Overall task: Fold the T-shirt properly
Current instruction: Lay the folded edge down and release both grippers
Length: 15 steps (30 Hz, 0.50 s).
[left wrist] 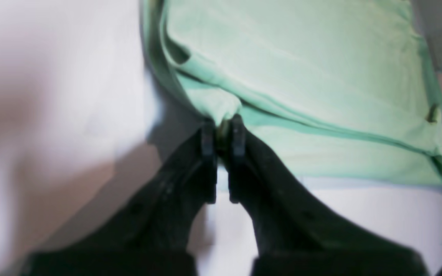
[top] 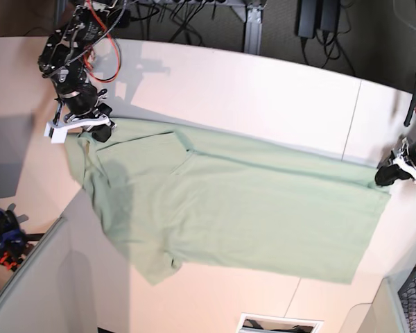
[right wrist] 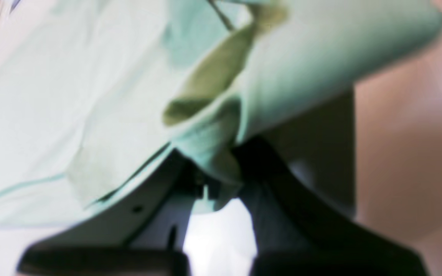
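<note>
Left wrist view: a hem edge of the T-shirt (left wrist: 301,76) is pinched between the pressed-together jaws of the left gripper (left wrist: 223,132), with bare worktop (left wrist: 359,214) below.

Right wrist view: a bunched fold is clamped by the right gripper (right wrist: 215,180).

Base view: the shirt is spread across the worktop, with open surface beyond its far edge.

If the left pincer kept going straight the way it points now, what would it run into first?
The T-shirt itself. The left pincer is shut on a pinch of the shirt's edge and points into the green fabric spread just beyond its tips. Depth past that is unclear in the blurred wrist view; the white table lies under the cloth.
</note>
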Tool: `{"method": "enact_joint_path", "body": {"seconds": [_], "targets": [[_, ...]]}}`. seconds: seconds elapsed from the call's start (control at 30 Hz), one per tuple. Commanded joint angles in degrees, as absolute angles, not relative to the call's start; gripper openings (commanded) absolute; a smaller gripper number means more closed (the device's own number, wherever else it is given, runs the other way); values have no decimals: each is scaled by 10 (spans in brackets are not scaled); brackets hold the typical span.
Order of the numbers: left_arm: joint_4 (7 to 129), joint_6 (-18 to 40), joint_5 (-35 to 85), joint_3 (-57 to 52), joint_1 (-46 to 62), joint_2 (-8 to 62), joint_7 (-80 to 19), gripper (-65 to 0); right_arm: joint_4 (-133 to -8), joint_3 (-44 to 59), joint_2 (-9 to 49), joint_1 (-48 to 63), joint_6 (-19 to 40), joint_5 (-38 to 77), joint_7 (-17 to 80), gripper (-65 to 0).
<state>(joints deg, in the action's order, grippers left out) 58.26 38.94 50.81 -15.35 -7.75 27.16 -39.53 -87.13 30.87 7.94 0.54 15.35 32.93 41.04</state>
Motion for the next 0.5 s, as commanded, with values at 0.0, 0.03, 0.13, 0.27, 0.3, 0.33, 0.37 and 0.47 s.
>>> {"method": "enact_joint_path", "body": {"seconds": [0.0, 0.03, 0.13, 0.27, 0.3, 0.33, 0.37, 0.47], "targets": [[611, 400, 530, -157, -74, 289, -390, -650, -895, 310, 89, 9, 159, 339, 399, -650], [630, 400, 533, -157, -58, 293, -393, -650, -907, 310, 89, 23, 159, 339, 400, -650], [686, 400, 534, -157, -6, 305, -393, -650, -940, 310, 89, 67, 159, 339, 402, -650], [753, 400, 534, -158, 54, 306, -393, -650, -974, 310, 103, 114, 159, 341, 401, -650], [766, 400, 533, -158, 70, 305, -393, -650, -981, 310, 107, 126, 159, 341, 402, -650], [776, 400, 533, -158, 84, 305, -392, -650, -989, 311, 112, 137, 159, 341, 401, -650], [783, 400, 534, -158, 98, 305, -392, -650, -996, 311, 116, 149, 159, 341, 401, -650], [793, 400, 534, -158, 126, 305, -390, -650, -1011, 314, 125, 174, 159, 341, 402, -650]]}}
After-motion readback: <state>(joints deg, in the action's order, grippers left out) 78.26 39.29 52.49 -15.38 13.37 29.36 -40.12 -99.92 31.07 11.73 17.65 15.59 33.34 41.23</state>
